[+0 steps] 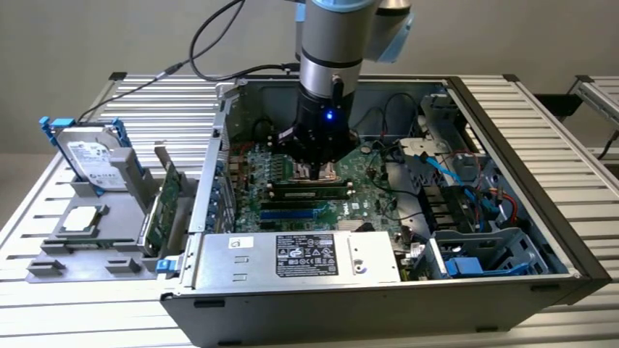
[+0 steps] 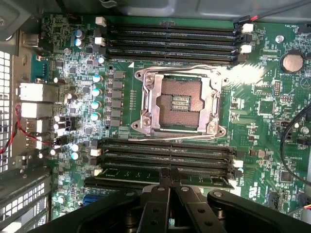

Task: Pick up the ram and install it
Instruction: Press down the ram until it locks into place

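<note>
The ram (image 2: 204,180), a narrow green stick with dark chips, stands on edge in a memory slot of the big green motherboard (image 2: 272,111) inside the open computer case. In the exterior view the ram (image 1: 312,193) lies just in front of the black gripper (image 1: 315,171), which reaches down into the case. In the wrist view the gripper (image 2: 165,171) is shut, its two fingers (image 2: 156,194) pressed together, with the tips right over the middle of the ram's top edge. I cannot tell whether the tips touch it. Nothing sits between the fingers.
An open CPU socket (image 2: 181,102) lies beside the ram slots, with more bare slots (image 2: 170,41) beyond it. The power supply (image 1: 300,255), drive cage (image 1: 483,254) and cables (image 1: 435,156) crowd the case. On the exterior view's left, a grey fixture holds a hard drive (image 1: 92,156) and a wider green card (image 1: 167,196).
</note>
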Tool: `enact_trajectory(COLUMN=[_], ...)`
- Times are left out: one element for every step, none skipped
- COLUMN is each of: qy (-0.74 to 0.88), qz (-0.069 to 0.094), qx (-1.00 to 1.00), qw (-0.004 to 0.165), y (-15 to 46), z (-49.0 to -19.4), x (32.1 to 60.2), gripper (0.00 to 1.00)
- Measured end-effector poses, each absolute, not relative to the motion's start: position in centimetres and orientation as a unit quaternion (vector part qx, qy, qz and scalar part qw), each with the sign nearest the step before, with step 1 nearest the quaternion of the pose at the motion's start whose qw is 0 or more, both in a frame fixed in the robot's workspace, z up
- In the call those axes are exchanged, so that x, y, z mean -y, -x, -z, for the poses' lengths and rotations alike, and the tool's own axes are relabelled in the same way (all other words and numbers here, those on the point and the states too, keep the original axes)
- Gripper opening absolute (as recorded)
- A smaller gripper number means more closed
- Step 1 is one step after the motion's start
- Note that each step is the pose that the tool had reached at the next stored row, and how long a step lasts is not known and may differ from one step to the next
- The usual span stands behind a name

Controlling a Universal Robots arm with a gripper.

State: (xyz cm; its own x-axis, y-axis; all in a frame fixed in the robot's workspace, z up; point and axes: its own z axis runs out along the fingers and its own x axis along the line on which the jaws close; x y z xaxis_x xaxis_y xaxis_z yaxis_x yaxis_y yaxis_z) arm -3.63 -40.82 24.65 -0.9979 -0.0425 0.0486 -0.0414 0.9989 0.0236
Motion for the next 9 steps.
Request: enact_trajectory(qy=[-0.020, -0.019, -0.018, -0.017, -0.016, -0.014, -0.013, -0.012, -0.011], qz=[0.011, 0.011, 0.011, 0.011, 0.011, 0.011, 0.011, 0.011, 0.012], qx=[0.999, 0.999, 0.999, 0.999, 1.000, 1.000, 1.000, 1.000, 1.000], qw=[0.025, 0.025, 0.025, 0.025, 0.025, 0.025, 0.024, 0.024, 0.024], y=[3.6, 3.6, 3.6, 3.6, 3.6, 3.6, 3.6, 3.6, 3.6], z=[-24.7, -24.7, -24.7, -24.8, -24.8, -24.9, -24.9, -24.9, -25.0], x=[41.0, 41.1, 41.2, 41.4, 41.5, 41.6, 41.8, 41.9, 42.0], gripper=[0.11, 0.11, 0.11, 0.11, 0.11, 0.11, 0.11, 0.11, 0.11])
